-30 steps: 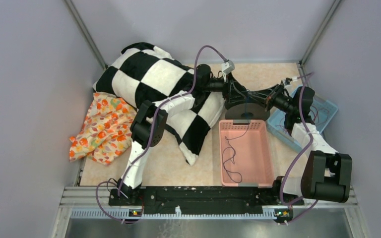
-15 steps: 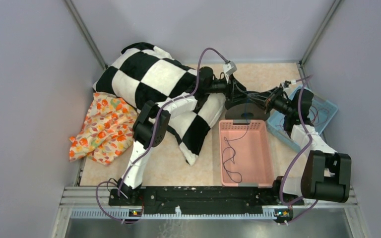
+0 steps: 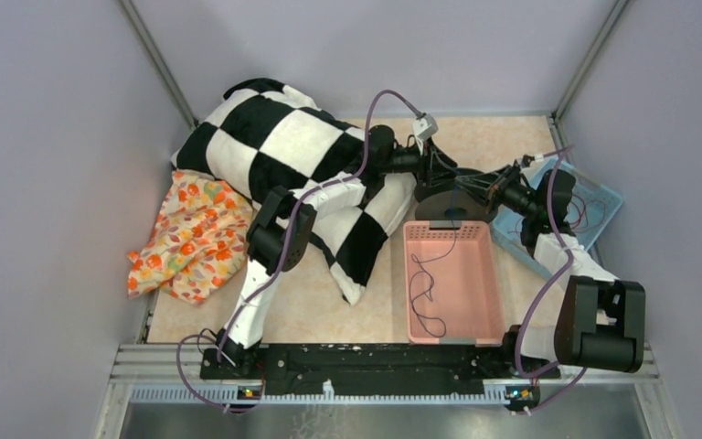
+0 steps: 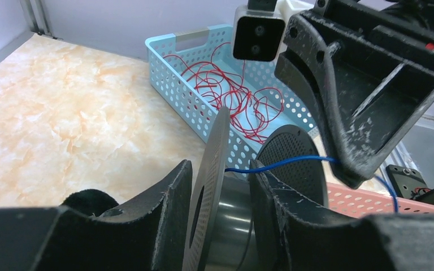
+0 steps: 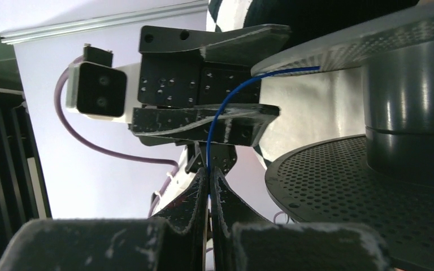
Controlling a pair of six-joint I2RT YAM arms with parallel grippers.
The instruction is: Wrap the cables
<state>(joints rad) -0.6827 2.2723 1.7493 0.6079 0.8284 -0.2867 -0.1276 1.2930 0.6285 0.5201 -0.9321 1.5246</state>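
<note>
A dark grey spool with perforated flanges stands at the far middle of the table. My left gripper straddles one flange, its fingers apart, with a little space on either side of the flange. The thin blue cable runs from the spool's flange to my right gripper, which is shut on the cable. From there the cable hangs down in loose loops into the pink basket. Seen from above, the left gripper and right gripper meet at the spool.
A light blue basket holding tangled red wires sits at the far right, behind the right arm. A black-and-white checkered pillow and a floral cloth lie on the left. Grey walls enclose the table.
The left gripper's fingers have drawn closer together around the spool's flange, and the left arm has edged slightly to the right. The right gripper stays shut on the cable.
</note>
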